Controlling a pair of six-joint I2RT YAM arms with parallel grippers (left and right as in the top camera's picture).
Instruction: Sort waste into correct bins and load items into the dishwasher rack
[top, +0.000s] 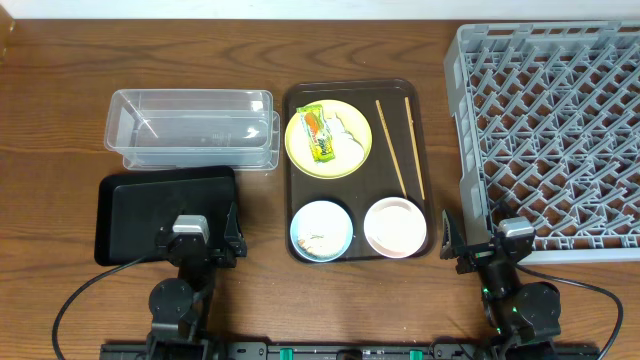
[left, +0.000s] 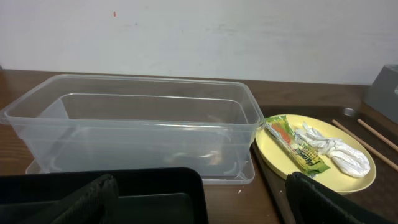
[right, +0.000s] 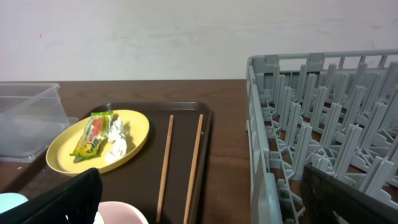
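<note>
A yellow plate (top: 328, 139) on the dark brown tray (top: 425, 170) holds a green-and-yellow wrapper (top: 319, 134) and crumpled white paper (top: 347, 130). Two chopsticks (top: 392, 147) lie to its right. A light blue bowl (top: 321, 230) with rice-like scraps and a pinkish-white bowl (top: 396, 226) sit at the tray's front. The clear tub (top: 190, 127) and the black tray (top: 165, 213) are at left. The grey rack (top: 555, 130) is at right. My left gripper (top: 195, 245) is open over the black tray's front edge. My right gripper (top: 478, 245) is open at the rack's front left corner. No cup shows.
The left wrist view shows the clear tub (left: 134, 121), the black tray (left: 168, 193) and the plate (left: 311, 152) with the wrapper (left: 295, 146). The right wrist view shows the plate (right: 96, 142), chopsticks (right: 165, 165) and rack wall (right: 264, 143).
</note>
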